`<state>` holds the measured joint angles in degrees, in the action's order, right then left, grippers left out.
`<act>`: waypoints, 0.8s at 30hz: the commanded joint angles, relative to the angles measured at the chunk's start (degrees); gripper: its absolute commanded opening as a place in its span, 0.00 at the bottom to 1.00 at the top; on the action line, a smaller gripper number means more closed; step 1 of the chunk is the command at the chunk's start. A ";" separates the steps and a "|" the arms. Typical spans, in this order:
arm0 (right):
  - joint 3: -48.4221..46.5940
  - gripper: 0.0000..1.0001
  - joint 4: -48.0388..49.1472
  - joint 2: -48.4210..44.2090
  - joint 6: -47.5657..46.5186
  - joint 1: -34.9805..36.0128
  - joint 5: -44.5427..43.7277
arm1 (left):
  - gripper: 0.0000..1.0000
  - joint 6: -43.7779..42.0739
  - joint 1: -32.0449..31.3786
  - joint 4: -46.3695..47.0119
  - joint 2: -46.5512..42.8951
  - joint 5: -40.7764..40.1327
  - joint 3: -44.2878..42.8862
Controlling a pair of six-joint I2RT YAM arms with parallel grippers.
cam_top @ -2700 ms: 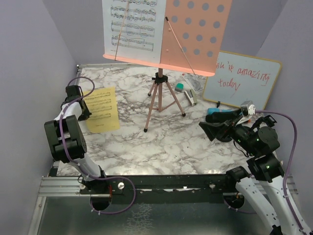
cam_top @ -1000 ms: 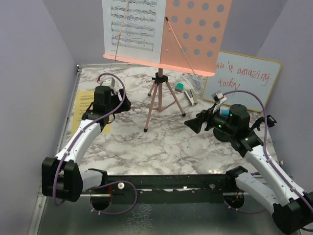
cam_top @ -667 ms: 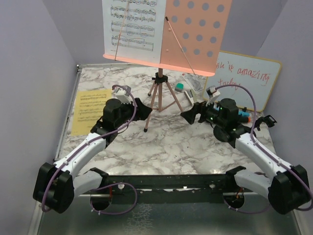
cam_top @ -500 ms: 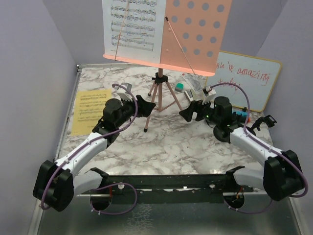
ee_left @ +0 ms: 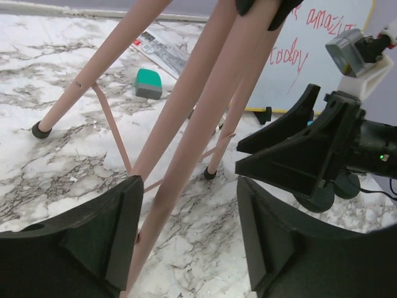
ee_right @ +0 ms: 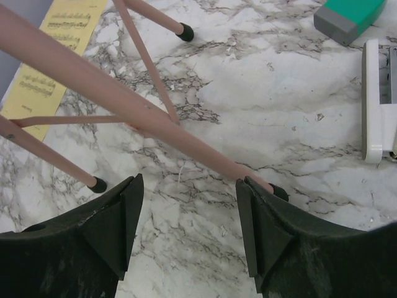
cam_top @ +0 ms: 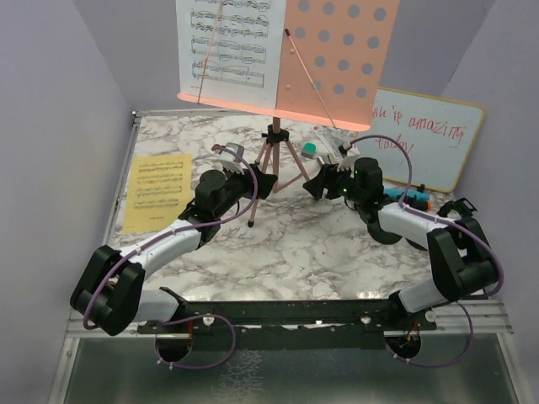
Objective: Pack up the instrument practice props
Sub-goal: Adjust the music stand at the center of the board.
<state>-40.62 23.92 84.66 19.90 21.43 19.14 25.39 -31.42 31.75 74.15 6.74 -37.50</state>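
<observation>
- Music rack: the pink perforated music rack [cam_top: 337, 59] is stood upright on its tripod legs [cam_top: 271, 172] towards the rear middle of the marble table [cam_top: 295, 252].
- Sheet music: a white printed page [cam_top: 229, 42] is propped on the left half of the rack's desk. A yellow page [cam_top: 158, 190] is laid flat on the table at the left, well apart from the tripod.
- Blue microphone: the blue microphone [cam_top: 407, 199] is seen lying behind the right arm, near the foot of the whiteboard [cam_top: 418, 135], and is partly hidden.
- Left gripper: the left gripper [cam_top: 259, 182] is brought in raised at the tripod from the left. Its jaws are spread, and in the wrist view one pink leg is seen passing between the two black fingers [ee_left: 105, 242], close against the left one. Whether the leg is touched cannot be told, and no clamping is seen.
- Right gripper: the right gripper [cam_top: 313, 187] is placed at the tripod from the right, facing the left one. Its jaws are spread and nothing is grasped. The rubber foot of one leg is seen just beside its right finger [ee_right: 279, 248].
- Other items: a green eraser [cam_top: 310, 151] and a white stapler [ee_right: 378, 105] are left on the table behind the tripod.
</observation>
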 commanded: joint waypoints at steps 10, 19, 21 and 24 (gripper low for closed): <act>-7.08 0.43 6.31 9.80 -4.26 0.37 -0.28 | 0.50 -7.25 -3.29 7.00 2.59 -4.49 1.93; -11.22 0.22 4.03 13.07 -10.02 0.37 2.54 | 0.13 -8.66 -5.79 8.98 2.80 -6.25 3.28; -13.26 0.17 2.74 14.61 -11.62 0.37 3.69 | 0.10 -8.69 -7.04 9.36 1.64 -7.45 4.08; -16.47 0.12 1.31 17.63 -13.97 0.42 4.84 | 0.06 -8.62 -9.11 9.76 0.18 -10.05 5.41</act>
<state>-52.49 26.79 98.50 9.04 21.65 22.09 14.13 -36.93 40.77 76.88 -2.09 -34.59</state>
